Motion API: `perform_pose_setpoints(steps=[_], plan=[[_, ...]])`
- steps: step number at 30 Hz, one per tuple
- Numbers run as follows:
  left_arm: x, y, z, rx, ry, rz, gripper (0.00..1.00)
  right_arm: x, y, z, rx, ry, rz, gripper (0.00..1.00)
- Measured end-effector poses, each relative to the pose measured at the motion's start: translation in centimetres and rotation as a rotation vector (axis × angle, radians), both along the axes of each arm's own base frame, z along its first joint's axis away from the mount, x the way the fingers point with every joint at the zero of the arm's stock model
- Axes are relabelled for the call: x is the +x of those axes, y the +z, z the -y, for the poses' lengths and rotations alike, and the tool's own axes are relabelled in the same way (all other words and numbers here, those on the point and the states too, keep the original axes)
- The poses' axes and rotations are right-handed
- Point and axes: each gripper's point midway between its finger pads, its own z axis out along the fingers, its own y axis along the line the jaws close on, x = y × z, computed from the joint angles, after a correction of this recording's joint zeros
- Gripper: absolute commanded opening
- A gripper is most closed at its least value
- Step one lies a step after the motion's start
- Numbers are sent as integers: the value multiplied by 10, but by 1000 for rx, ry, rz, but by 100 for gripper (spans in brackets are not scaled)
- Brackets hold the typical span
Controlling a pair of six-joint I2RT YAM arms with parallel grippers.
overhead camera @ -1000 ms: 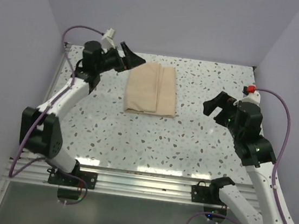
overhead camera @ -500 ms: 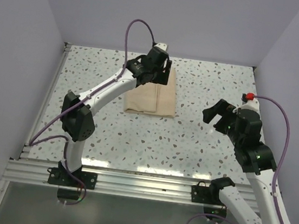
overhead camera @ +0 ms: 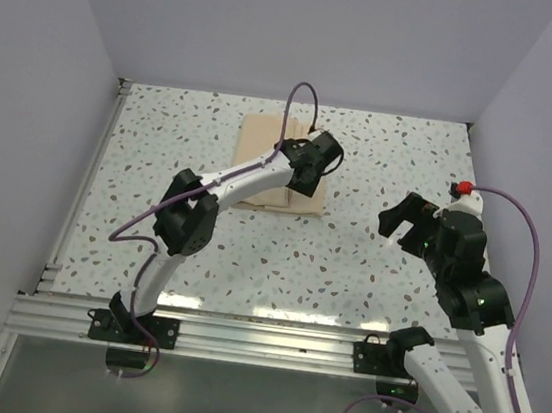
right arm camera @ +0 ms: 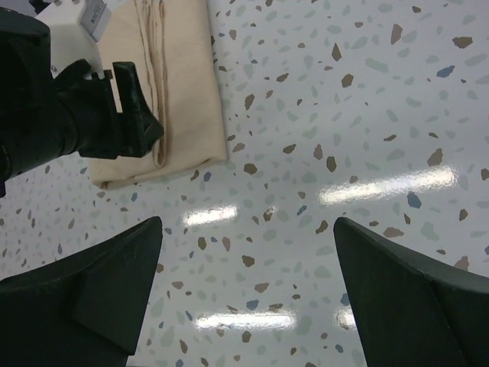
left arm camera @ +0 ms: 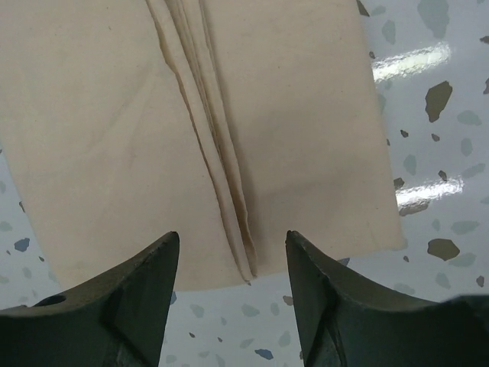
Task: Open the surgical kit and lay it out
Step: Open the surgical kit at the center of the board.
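The folded beige cloth wrap (overhead camera: 257,136) lies shut at the table's far middle. It fills the top of the left wrist view (left arm camera: 114,138), with a layered fold seam (left arm camera: 221,168) running down to its near edge. My left gripper (overhead camera: 302,182) hovers open and empty over the wrap's near right end; its jaws straddle the seam's end (left arm camera: 233,306). My right gripper (overhead camera: 406,217) is open and empty above bare table, right of the wrap (right arm camera: 248,290). In the right wrist view the wrap (right arm camera: 183,99) lies under the left gripper (right arm camera: 134,115).
The speckled white tabletop (overhead camera: 384,149) is walled at the back and both sides. The left arm's links (overhead camera: 189,216) reach diagonally across the table's left middle. An aluminium rail (overhead camera: 260,336) runs along the near edge.
My left arm has swung from above the wrap's far end down to above the wrap's near right end. My right gripper has shifted slightly nearer.
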Motion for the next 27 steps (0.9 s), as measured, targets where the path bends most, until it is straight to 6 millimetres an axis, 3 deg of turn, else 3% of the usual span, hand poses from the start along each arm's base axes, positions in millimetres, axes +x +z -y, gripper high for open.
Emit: perform_pose_setpoints(steps=[7, 13, 15, 19, 22, 27], plan=[[-20, -34, -17, 88, 9, -60, 59, -2, -5, 5, -20, -16, -18, 98], [-21, -43, -20, 104, 23, -68, 59, -2, -5, 5, -19, -16, -18, 98], [-21, -51, -20, 115, 23, -78, 52, -2, -5, 5, -19, -16, -20, 98], [-20, -63, -20, 132, 23, -92, 17, -2, -8, 5, -21, -18, -27, 98], [-17, -62, -20, 143, 29, -84, 0, -2, -9, 5, -22, -19, -27, 98], [-12, -50, -19, 135, 38, -71, 0, 1, -11, 4, -25, -21, -35, 97]])
